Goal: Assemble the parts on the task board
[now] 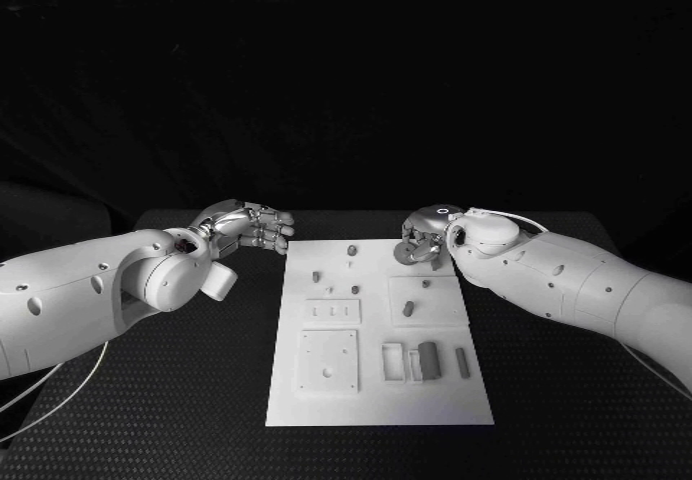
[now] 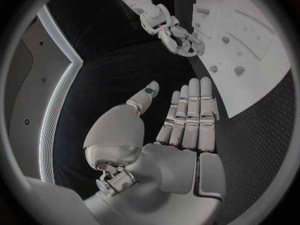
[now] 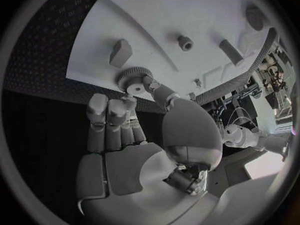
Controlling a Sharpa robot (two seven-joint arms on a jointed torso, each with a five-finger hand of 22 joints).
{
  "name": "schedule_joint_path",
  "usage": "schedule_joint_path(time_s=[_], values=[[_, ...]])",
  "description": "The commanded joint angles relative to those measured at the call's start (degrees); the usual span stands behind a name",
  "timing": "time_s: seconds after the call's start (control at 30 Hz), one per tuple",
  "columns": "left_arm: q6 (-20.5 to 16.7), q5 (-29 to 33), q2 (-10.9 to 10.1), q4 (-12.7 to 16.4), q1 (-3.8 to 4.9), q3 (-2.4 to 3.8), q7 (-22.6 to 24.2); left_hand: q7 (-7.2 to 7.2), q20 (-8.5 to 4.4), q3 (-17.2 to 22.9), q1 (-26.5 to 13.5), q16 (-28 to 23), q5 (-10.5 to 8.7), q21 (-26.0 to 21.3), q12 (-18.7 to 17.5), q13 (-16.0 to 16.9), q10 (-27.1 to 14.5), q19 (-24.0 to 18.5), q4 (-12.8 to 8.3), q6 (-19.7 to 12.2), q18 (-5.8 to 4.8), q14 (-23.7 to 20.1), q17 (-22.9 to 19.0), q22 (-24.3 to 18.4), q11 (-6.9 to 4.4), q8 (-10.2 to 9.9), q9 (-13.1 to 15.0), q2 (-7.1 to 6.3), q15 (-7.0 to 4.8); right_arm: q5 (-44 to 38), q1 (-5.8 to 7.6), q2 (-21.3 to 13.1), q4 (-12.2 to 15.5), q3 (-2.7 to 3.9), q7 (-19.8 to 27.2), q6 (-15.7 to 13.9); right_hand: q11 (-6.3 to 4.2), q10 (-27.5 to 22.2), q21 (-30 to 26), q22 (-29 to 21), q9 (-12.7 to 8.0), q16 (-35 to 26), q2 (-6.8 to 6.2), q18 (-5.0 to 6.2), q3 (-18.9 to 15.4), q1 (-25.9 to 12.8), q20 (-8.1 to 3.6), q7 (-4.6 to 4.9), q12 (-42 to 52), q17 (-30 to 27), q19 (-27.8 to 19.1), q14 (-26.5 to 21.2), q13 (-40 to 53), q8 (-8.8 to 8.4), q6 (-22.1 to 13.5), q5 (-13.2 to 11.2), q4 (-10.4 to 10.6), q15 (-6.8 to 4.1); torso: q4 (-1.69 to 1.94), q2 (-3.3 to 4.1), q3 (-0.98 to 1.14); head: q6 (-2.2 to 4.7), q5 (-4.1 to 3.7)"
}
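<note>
The white task board (image 1: 378,400) lies in the middle of the black table. My right hand (image 1: 428,233) hovers over the board's far right corner and pinches a round grey toothed gear (image 1: 408,254) between thumb and fingers. The right wrist view shows that gear (image 3: 130,79) at the thumb tip, just over the board's edge (image 3: 94,80). My left hand (image 1: 250,225) is off the board's far left corner, fingers stretched out flat with nothing in them. In the left wrist view this hand (image 2: 184,122) hangs above bare table.
Small grey parts sit on the board: a peg (image 1: 353,248) at the far end, an oblong piece (image 1: 408,309) in a square recess, a block (image 1: 428,355) and a bar (image 1: 463,362) near the front right. A square plate (image 1: 327,360) lies front left.
</note>
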Motion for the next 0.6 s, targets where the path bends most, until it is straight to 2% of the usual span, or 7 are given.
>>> schedule_joint_path(time_s=[0.03,0.13,0.23,0.37,0.6], values=[[0.47,-0.18,0.01,0.17,0.07,0.05,0.32,0.07,-0.28,-0.25,-0.26,-0.25,0.02,-0.34,-0.4,0.04,0.17,0.03,0.06,-0.12,1.19,0.15,0.06,0.01,0.13,-0.37,-0.05,-0.18,0.28,-1.04,-0.39,-0.11,-0.37,-0.23,-0.49,1.67,0.24,-0.17,0.16,0.87,0.08,-0.06,0.71,4.87,0.35,0.97,-0.11,1.82,0.3,0.07,-0.05,-0.05,-0.13,-0.03,2.36,0.12,-0.5,0.24,-0.01,-0.04,-0.02,-0.09,0.01],[0.47,-0.18,-0.03,0.22,0.07,0.05,0.32,0.07,-0.28,-0.24,-0.26,-0.26,0.02,-0.35,-0.4,0.04,0.18,0.03,0.07,-0.12,1.19,0.15,0.07,0.02,0.12,-0.37,-0.05,-0.18,0.28,-0.96,-0.39,-0.25,-0.2,-0.23,-0.46,1.23,-0.04,-0.08,0.23,0.9,0.36,-0.03,3.14,4.87,0.93,2.04,-0.13,1.5,0.48,0.09,-0.05,-0.03,-0.26,0.58,3.64,0.12,-1.13,0.0,-0.05,-0.09,-0.04,-0.06,-0.01],[0.45,-0.18,-0.09,0.23,0.07,0.05,0.35,0.07,-0.28,-0.24,-0.25,-0.27,0.02,-0.35,-0.41,0.04,0.18,0.03,0.07,-0.11,1.19,0.15,0.08,0.02,0.12,-0.37,-0.05,-0.17,0.28,-0.91,-0.39,-0.34,0.26,-0.23,-0.37,0.57,-0.31,0.02,0.35,0.96,0.52,-0.02,5.24,4.87,0.52,1.25,0.02,1.22,0.64,0.11,-0.08,-0.01,-0.47,0.94,4.62,0.12,-1.01,-0.25,-0.08,-0.1,-0.03,0.18,-0.01],[0.41,-0.18,-0.13,0.27,0.07,0.05,0.35,0.06,-0.28,-0.23,-0.24,-0.29,0.02,-0.36,-0.42,0.05,0.19,0.03,0.07,-0.1,1.19,0.15,0.09,0.02,0.12,-0.36,-0.05,-0.16,0.29,-1.15,-0.39,-0.46,1.02,-0.23,-0.4,-1.05,-0.76,0.27,0.49,0.98,0.75,0.0,5.88,4.87,0.06,0.26,0.12,0.74,0.81,0.11,-0.1,0.11,-0.79,1.44,6.03,0.12,-1.02,-0.66,-0.07,-0.08,0.01,0.17,-0.11],[0.24,-0.18,-0.44,0.48,0.08,0.05,0.26,0.05,-0.27,-0.21,-0.22,-0.32,0.02,-0.39,-0.44,0.05,0.2,0.02,0.06,-0.08,1.19,0.14,0.11,0.02,0.12,-0.35,-0.04,-0.15,0.29,-3.42,-0.36,-1.2,3.04,-0.22,-1.56,-4.06,-1.08,0.52,0.56,0.94,0.88,0.02,5.87,4.87,-0.07,-0.18,0.11,0.42,0.87,0.1,-0.01,0.28,-1.07,1.67,6.85,0.12,-0.98,-0.98,-0.05,-0.1,-0.08,0.39,-0.02]])
